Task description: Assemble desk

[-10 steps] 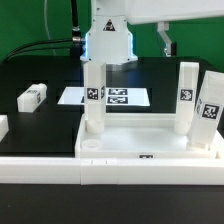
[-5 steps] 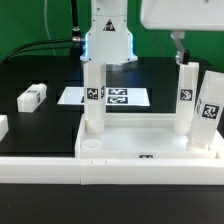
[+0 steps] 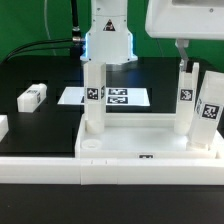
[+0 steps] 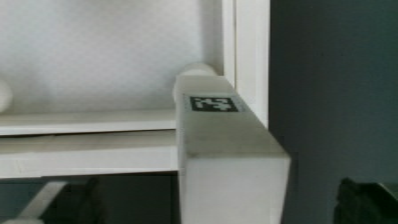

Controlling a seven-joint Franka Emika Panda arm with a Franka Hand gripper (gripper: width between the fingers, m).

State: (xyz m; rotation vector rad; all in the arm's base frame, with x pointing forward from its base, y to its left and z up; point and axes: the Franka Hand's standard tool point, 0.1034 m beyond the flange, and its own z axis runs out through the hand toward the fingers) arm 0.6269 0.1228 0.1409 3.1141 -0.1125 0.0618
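The white desk top (image 3: 140, 138) lies at the front, and three white tagged legs stand in its corners: one on the exterior view's left (image 3: 93, 100), two on the exterior view's right (image 3: 187, 95) (image 3: 208, 112), the front one leaning. My gripper (image 3: 184, 60) hangs just above the front right leg, open and holding nothing. In the wrist view that leg (image 4: 231, 150) points up between the dark fingers (image 4: 365, 200) of my gripper (image 4: 201, 205), which do not touch it; the desk top (image 4: 107, 60) lies beyond. A further leg (image 3: 33, 96) lies flat on the black table.
The marker board (image 3: 128, 97) lies behind the desk top, in front of the arm's base (image 3: 108, 45). A long low white border wall (image 3: 110, 172) runs along the front. Another white part (image 3: 3, 126) shows at the exterior view's left edge.
The gripper has moved toward the exterior view's right and come down, to just above the front right leg. Its jaws stayed open. Nothing else moved.
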